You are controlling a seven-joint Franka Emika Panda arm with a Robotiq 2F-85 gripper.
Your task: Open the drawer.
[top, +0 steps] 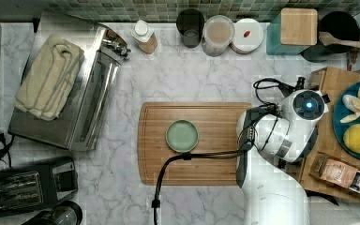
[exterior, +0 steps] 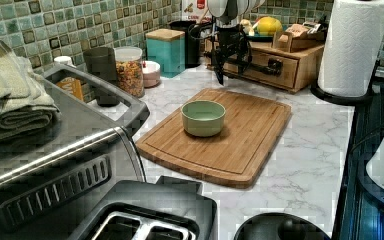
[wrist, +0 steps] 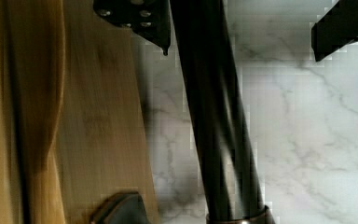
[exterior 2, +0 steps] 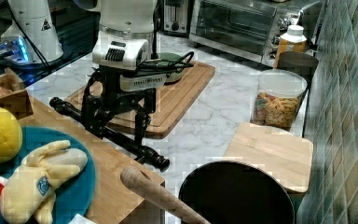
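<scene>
The gripper (exterior 2: 119,122) straddles the drawer (exterior: 260,65) handle (exterior 2: 116,135), fingers (exterior 2: 142,126) apart, seemingly not yet clamping it.

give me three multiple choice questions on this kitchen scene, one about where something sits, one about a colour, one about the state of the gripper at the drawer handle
1. Where is the bowl?
A. on the cutting board
B. on the toaster oven
C. in the drawer

2. What colour is the drawer's handle?
A. white
B. black
C. red

3. How does the gripper stand at the handle?
A. open, one finger each side
B. shut beside it
C. far away

A: the bowl sits on the cutting board.
B: the handle of the drawer is a black bar.
A: the gripper straddles the bar, fingers apart.
</scene>
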